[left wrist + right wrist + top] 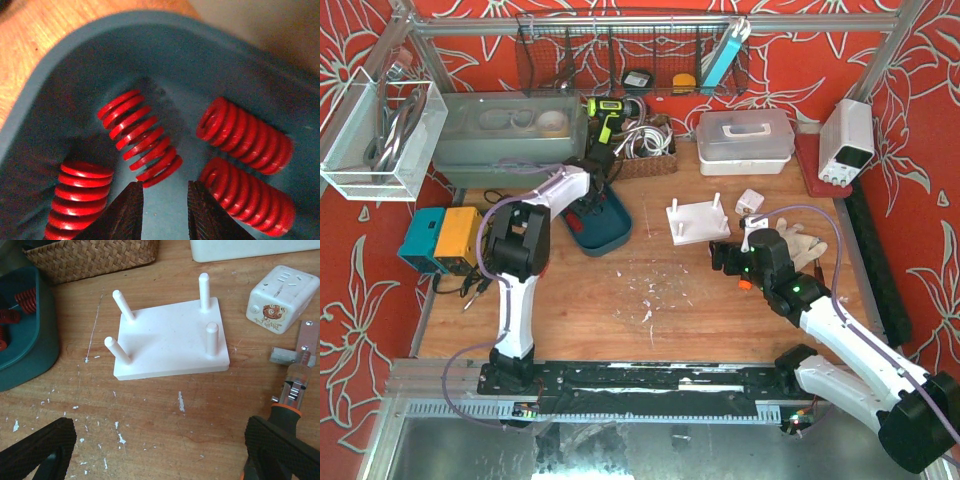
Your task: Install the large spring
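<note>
Several red coil springs lie in a blue tray. In the left wrist view a slimmer, open-coiled spring lies in the middle, with thicker springs to the right and another at lower left. My left gripper is down in the tray, open and empty, its fingertips just short of the middle spring's near end. In the top view it is over the tray. The white base with four pegs stands bare on the table. My right gripper is wide open and empty, just in front of the base.
A white cube adapter and an orange-handled tool lie right of the base. A wicker basket and a white box stand behind it. A glove and a power supply are at the right.
</note>
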Tool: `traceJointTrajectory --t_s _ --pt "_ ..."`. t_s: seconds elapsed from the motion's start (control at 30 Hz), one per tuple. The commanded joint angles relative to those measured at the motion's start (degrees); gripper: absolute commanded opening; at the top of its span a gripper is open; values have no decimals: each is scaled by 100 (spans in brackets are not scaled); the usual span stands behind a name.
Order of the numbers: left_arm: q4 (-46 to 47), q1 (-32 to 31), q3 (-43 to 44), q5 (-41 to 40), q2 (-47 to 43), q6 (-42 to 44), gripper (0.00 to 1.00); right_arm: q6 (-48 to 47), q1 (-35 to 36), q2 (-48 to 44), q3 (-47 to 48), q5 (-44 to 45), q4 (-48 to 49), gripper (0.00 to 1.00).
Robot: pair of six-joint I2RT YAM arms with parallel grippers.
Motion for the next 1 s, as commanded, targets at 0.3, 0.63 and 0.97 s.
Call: traceJointTrajectory --t_s 0.3,0.63,0.97 --pt "-208 125 -140 -317 -326 -450 44 -65 42 -93 83 169 -82 93" --pt "-450 176 327 -377 197 -849 44 -73 47 -94 86 160 -92 93" --pt "-504 214 335 -296 585 -1050 48 -91 47 -88 93 187 -100 93"
